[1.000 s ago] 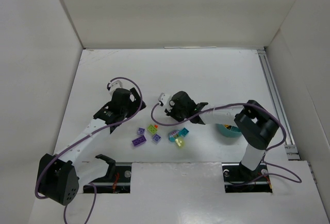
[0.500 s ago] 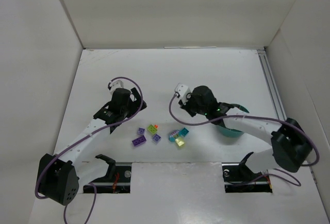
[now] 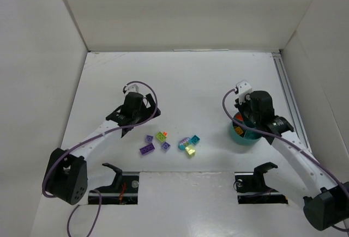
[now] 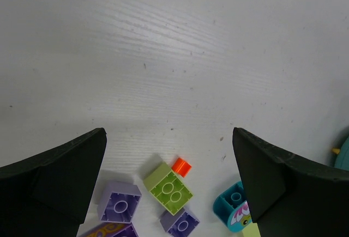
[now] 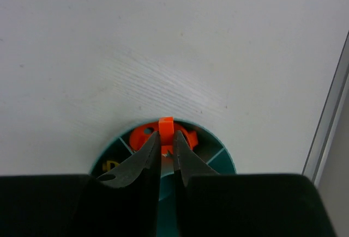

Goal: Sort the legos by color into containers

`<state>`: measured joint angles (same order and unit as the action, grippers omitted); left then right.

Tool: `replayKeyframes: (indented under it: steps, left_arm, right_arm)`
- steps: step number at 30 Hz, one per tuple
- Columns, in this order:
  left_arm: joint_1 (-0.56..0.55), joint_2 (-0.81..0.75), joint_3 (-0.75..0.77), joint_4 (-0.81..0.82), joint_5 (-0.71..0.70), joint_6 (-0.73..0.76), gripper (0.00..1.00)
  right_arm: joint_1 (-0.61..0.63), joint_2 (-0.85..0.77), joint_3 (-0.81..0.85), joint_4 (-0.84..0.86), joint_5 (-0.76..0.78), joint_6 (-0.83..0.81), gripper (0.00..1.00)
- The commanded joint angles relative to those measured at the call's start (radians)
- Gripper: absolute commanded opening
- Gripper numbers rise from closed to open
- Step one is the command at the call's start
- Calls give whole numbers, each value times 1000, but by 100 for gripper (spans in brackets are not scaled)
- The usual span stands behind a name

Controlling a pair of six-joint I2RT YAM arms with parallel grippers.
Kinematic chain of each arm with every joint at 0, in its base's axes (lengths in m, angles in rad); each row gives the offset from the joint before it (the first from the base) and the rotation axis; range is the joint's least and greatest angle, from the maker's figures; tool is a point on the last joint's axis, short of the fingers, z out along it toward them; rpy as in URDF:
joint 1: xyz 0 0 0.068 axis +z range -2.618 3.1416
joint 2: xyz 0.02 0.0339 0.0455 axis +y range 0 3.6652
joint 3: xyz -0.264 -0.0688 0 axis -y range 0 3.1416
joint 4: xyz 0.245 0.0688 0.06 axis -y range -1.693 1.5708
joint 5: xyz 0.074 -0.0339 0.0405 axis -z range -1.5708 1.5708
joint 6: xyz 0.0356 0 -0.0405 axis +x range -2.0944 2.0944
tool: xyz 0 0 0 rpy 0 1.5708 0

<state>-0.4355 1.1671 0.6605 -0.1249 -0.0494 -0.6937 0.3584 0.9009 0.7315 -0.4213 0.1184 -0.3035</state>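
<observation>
Hovering over the small round teal plastic bowl with inner dividers, the right gripper has its jaws clenched on a tiny orange plastic brick, pinched upright between the two dark fingertips. Directly beneath it, the wedge compartment at the far side of the bowl holds other orange pieces, and a yellow piece lies in the neighbouring wedge to the left. The bowl stands on the white table on the right side, well apart from the loose bricks.

The left gripper hangs above the table near the loose cluster, with its jaws released and spread wide, holding nothing. Between its fingers, the left wrist view shows a lime green brick with a small orange stud touching its far corner. A pale purple square brick sits just to its left and a second purple brick just beside its near edge. A teal rounded brick with a printed face lies to the right. From above, a flat purple brick and a translucent yellow brick lie at the near side of the group.
</observation>
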Motion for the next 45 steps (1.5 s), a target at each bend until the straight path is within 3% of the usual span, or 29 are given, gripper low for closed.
replayKeyframes:
  steps: [1, 9, 28, 31, 34, 36, 38, 39, 45]
  left_arm:
    - [-28, 22, 27, 41, 26, 25, 100]
    - [-60, 55, 47, 59, 36, 34, 100]
    - [-135, 114, 93, 50, 25, 53, 100]
    - [-175, 132, 103, 50, 25, 53, 100]
    - [-219, 164, 114, 38, 25, 53, 100]
    - [-238, 192, 123, 37, 25, 40, 100]
    - [-264, 215, 123, 37, 25, 30, 100]
    - [-275, 241, 123, 37, 25, 20, 100]
    - [-350, 312, 172, -39, -42, -32, 100]
  right_arm:
    - [-39, 24, -15, -93, 7, 24, 14]
    - [-58, 15, -24, -112, -2, 43, 14]
    - [-58, -23, -6, -131, 20, 61, 33]
    - [-58, -36, -6, -120, 20, 52, 41]
    - [-58, -68, -6, -99, 10, 52, 57]
    - [-58, -94, -6, -74, 20, 52, 75]
    - [-58, -108, -6, -62, 20, 52, 84]
    - [-58, -117, -6, -62, 20, 52, 97]
    - [-67, -117, -6, -50, 38, 52, 100]
